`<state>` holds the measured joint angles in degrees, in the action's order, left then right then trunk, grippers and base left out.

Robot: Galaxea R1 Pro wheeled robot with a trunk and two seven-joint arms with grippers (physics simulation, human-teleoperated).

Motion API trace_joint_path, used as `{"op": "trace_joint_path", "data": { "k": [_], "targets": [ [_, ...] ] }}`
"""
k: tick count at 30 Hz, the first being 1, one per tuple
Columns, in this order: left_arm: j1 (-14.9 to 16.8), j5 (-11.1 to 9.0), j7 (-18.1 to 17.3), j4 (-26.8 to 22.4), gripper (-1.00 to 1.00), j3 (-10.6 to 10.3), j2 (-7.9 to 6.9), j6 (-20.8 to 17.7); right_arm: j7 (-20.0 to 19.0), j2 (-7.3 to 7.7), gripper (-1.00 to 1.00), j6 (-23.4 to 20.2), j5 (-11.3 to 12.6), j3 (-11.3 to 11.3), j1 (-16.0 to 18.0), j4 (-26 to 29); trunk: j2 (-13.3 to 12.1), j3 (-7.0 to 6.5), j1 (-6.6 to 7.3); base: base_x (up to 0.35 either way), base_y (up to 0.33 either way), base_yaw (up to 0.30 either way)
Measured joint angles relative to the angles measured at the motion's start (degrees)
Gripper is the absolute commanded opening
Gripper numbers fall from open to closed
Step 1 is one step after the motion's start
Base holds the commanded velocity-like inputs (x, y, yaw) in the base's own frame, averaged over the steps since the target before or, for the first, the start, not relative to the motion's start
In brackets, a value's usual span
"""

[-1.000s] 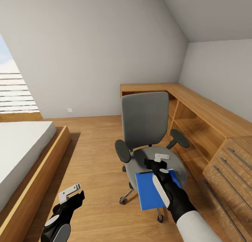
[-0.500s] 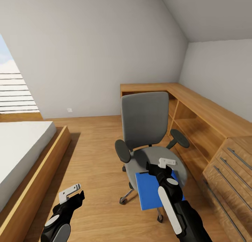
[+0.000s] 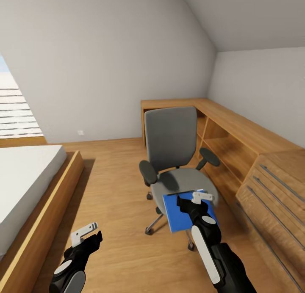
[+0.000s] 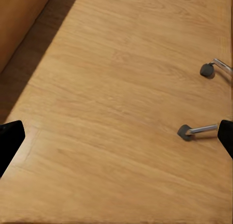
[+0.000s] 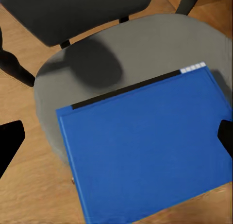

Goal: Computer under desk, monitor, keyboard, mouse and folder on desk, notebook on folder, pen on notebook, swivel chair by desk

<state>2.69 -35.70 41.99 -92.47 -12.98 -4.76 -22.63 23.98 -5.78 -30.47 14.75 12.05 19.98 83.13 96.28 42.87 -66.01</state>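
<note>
The grey swivel chair (image 3: 171, 136) stands on the wood floor, its back towards the corner. The bright blue folder (image 3: 176, 216) lies flat on the seat's front half (image 5: 145, 49) and overhangs its front edge. My right gripper (image 3: 191, 202) hovers just above the folder (image 5: 145, 151). It is open, its black fingertips (image 5: 10, 139) spread to either side of the folder without touching it. My left gripper (image 3: 87, 237) hangs low over bare floor left of the chair, open and empty (image 4: 116, 139). Two of the chair's chrome legs with castors (image 4: 185, 131) lie to the right of it.
A low bed in a wooden frame (image 3: 51, 195) fills the left side. A light wood L-shaped shelf unit (image 3: 237, 130) runs along the back and right walls, with drawers (image 3: 275, 200) close to the chair's right. Open floor (image 3: 114, 187) lies between bed and chair.
The head camera has shifted, so the chair and shelf unit sit further left and higher in the picture. My right arm has drawn back and settled over the folder. The left gripper holds still.
</note>
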Motion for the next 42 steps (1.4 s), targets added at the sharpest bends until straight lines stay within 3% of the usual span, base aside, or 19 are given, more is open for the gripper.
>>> {"op": "trace_joint_path", "data": {
  "k": [10,21,34,42],
  "targets": [
    [0.0,0.0,0.0,0.0,1.00,0.0,-0.01,0.0,0.0,-0.03,1.00,0.0,0.4,-0.1,0.0,-0.1,0.0,0.00,0.01,-0.262,0.137,-0.258],
    [0.0,0.1,0.0,-0.2,1.00,0.0,0.21,0.3,0.0,0.04,1.00,0.1,0.5,-0.1,0.0,0.0,0.0,0.00,0.03,-0.023,0.011,-0.025],
    [0.0,0.1,0.0,-0.2,1.00,0.1,0.17,0.4,-0.1,0.23,1.00,0.1,2.3,-0.1,0.0,0.0,5.2,2.33,-2.82,0.000,0.000,0.000],
    [0.0,0.2,0.1,-0.3,1.00,0.1,0.21,0.4,-2.7,0.36,1.00,0.5,2.5,-0.1,0.0,-1.1,8.4,3.76,-4.58,0.000,0.000,0.000]
  ]
}}
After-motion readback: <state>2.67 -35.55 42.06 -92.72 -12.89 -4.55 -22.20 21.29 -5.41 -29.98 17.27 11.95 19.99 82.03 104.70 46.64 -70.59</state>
